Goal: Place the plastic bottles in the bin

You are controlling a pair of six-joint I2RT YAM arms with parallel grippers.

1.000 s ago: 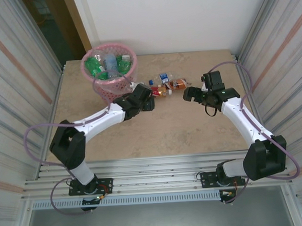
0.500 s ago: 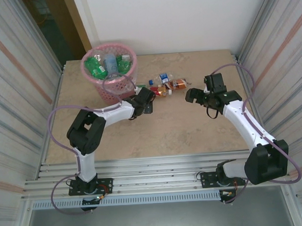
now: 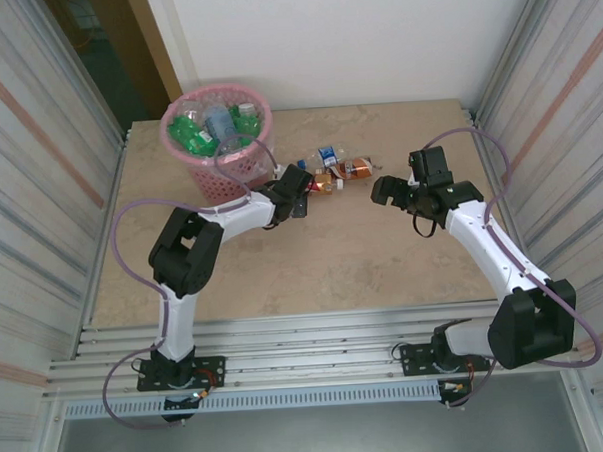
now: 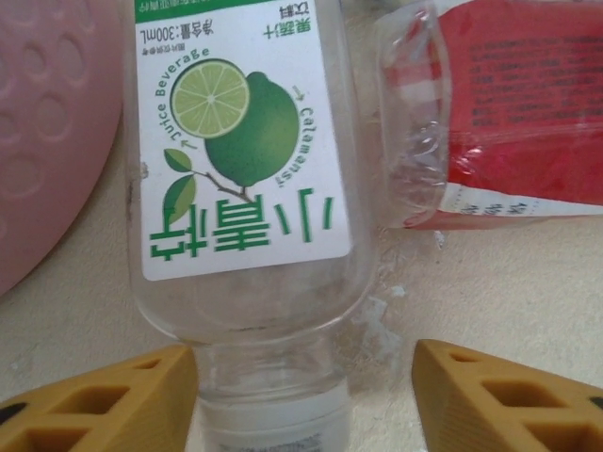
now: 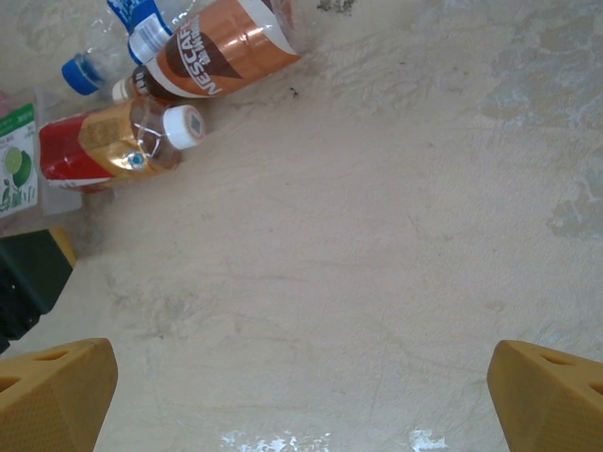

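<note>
A clear bottle with a lime label [image 4: 240, 160] lies on the table beside the pink bin [image 4: 47, 113], its white cap toward me. My left gripper [image 4: 303, 377] straddles its neck. The left finger touches the neck and the right finger stands apart, so the jaws are open. Next to it lies a red-label bottle [image 4: 509, 113]. From above, the left gripper [image 3: 298, 191] sits at the left end of a small cluster of bottles [image 3: 341, 170]. The bin [image 3: 241, 161] holds several green and clear bottles [image 3: 217, 125]. My right gripper [image 3: 380, 191] hovers wide open over bare table, right of the cluster.
Under the right gripper [image 5: 301, 377] is bare tabletop. Ahead of it lie a brown Nescafe bottle [image 5: 221, 47], a red-label bottle with a white cap [image 5: 104, 146] and a clear blue-capped one [image 5: 104, 56]. Ribbed metal walls [image 3: 38, 147] flank the table.
The left arm has swung its elbow forward and to the right and pushed its gripper forward to the bottles beside the bin, its jaws narrowing. The right arm has barely moved.
</note>
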